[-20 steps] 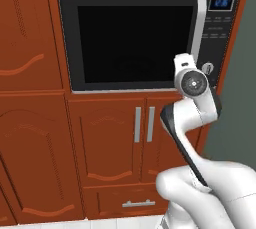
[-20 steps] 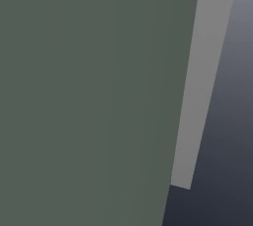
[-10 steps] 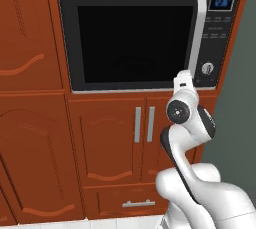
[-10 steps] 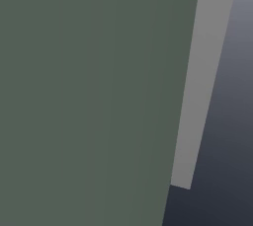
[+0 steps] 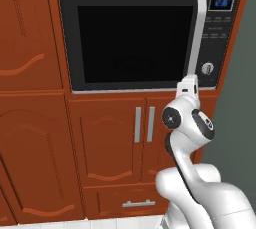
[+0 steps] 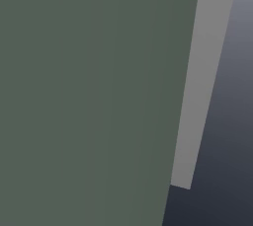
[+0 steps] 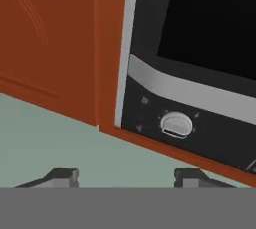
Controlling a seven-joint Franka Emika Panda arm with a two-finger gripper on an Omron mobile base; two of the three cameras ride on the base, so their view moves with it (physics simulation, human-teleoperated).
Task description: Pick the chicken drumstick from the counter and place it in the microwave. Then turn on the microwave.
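Now the gripper (image 7: 126,178) (fingers apart, empty) faces the microwave (image 7: 200,48) knob (image 7: 176,124).

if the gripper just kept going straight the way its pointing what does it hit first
Most likely the microwave's dark control panel, at or just below the round knob, which sits ahead above the right fingertip in the hand view. Depth is unclear, so this is a judgement.

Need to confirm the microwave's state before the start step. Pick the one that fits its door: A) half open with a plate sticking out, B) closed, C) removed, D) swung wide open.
B: the microwave door's black glass sits flush in its silver frame, with the handle upright beside the control panel and knob.
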